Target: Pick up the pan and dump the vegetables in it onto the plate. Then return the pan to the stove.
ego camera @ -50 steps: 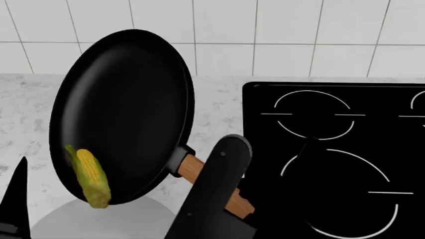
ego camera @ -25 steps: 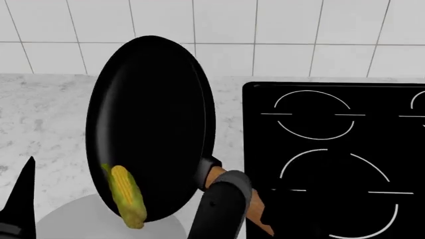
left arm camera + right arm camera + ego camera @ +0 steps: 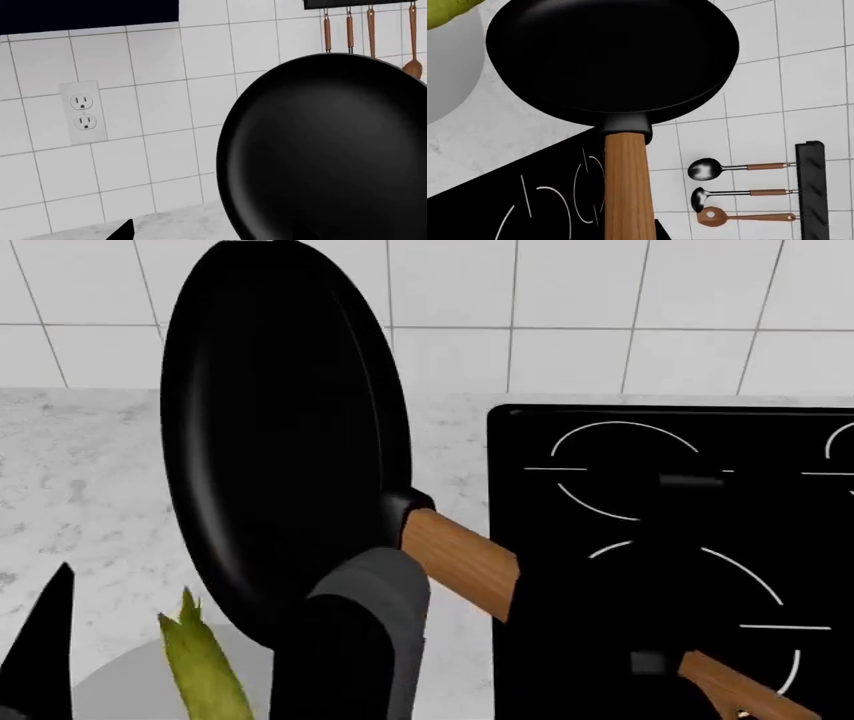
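Observation:
The black pan [image 3: 274, 440] hangs tipped almost on edge above the counter, left of the stove [image 3: 667, 540]. My right gripper [image 3: 627, 235] is shut on its wooden handle [image 3: 625, 185]; in the head view that grip is dark against the cooktop. The vegetables, one yellow-green corn cob [image 3: 207, 675], are out of the pan, just under its lower rim and over the pale plate [image 3: 114, 690]. The right wrist view shows the cob [image 3: 447, 9] over the plate [image 3: 447, 65]. Of my left gripper I see one black fingertip [image 3: 125, 231] with nothing near it, and the pan's inside [image 3: 333, 150] beyond it.
Grey marble counter [image 3: 80, 490] lies left of the stove, with a white tiled wall behind. A wall outlet [image 3: 83, 112] sits on the tiles. Ladles and a spatula [image 3: 740, 192] hang from a rail above the stove. My right arm's grey link [image 3: 354, 640] crosses low in the head view.
The pan has risen and tipped steeper. The corn cob slid off its lower rim and dropped toward the plate. The right arm's link shifted left.

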